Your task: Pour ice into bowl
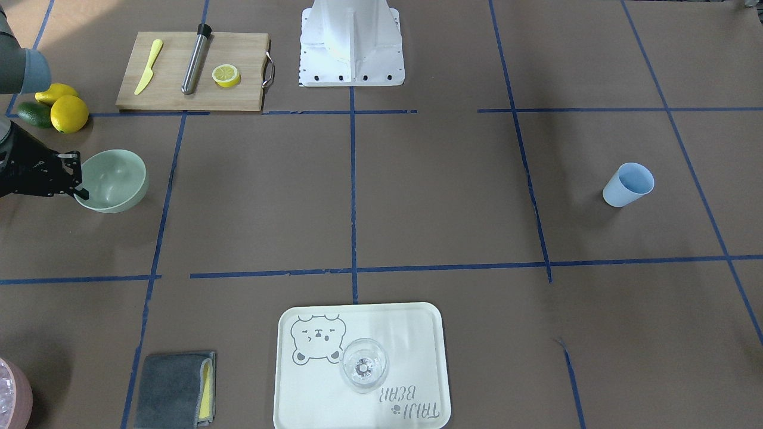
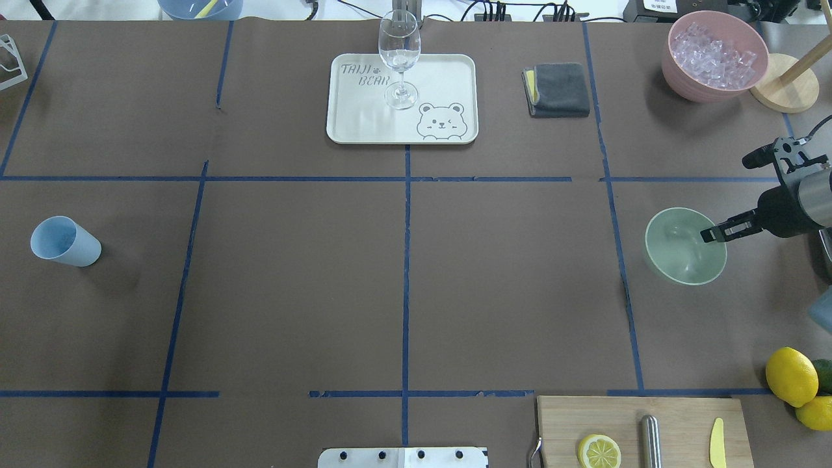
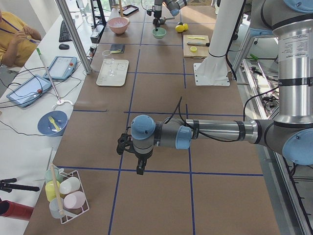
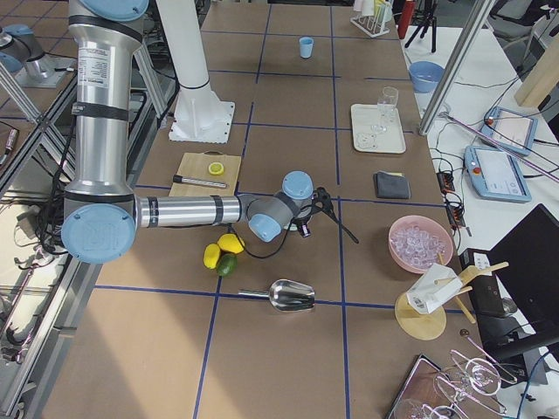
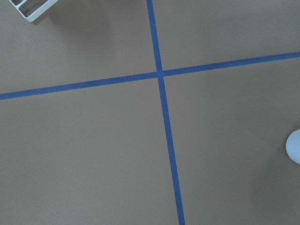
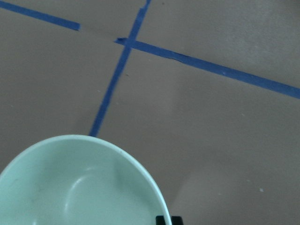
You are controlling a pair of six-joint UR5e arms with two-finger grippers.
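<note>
The pale mint-green bowl [image 2: 676, 250] stands empty at the table's right side; it also shows in the front view [image 1: 116, 179] and fills the bottom left of the right wrist view [image 6: 70, 187]. My right gripper [image 2: 710, 234] [image 1: 80, 182] is shut on the bowl's rim, with its fingertips [image 6: 163, 219] tight at the edge. The ice [image 2: 712, 52] lies heaped in a pink tub [image 2: 676, 68] at the far right corner. My left gripper [image 3: 140, 169] hangs over bare table at the left end, seen only in the left side view; I cannot tell if it is open.
A light blue cup [image 2: 65, 242] stands at the left. A tray [image 2: 364, 123] holds a clear wine glass [image 2: 399, 58]. A grey cloth [image 2: 559, 90], lemons [image 2: 791, 376], a cutting board [image 2: 676, 422] and a metal scoop [image 4: 293, 295] lie around the right arm.
</note>
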